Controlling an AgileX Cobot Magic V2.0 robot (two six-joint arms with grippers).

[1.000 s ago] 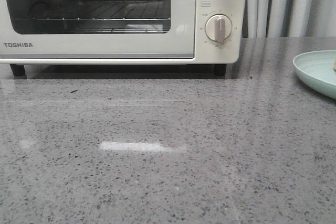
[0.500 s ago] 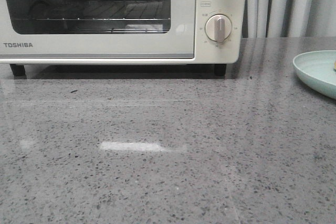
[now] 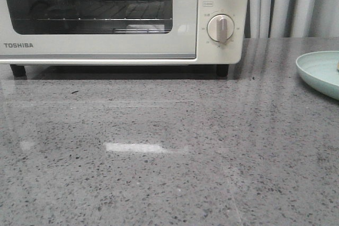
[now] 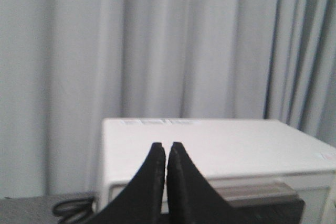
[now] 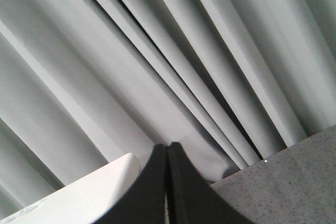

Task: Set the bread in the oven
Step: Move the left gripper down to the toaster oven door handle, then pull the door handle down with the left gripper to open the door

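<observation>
Jaws pressed together, empty, on both left gripper (image 4: 166,148) & right gripper (image 5: 167,148); 1 oven (image 3: 159,41), 1 plate (image 3: 318,72).

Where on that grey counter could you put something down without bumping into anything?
The speckled grey stone counter lies bare in front of the cream-white toaster oven. The right edge is tighter, where the pale green plate sits.

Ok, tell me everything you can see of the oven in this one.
The oven is a cream-white Toshiba toaster oven, standing on black feet at the back of the grey speckled table. Its glass door is shut; a wire rack shows inside, with no bread visible on it. Two round dials sit on the right panel, the upper one cropped. The left wrist view shows its flat white top. Nothing touches it.
</observation>
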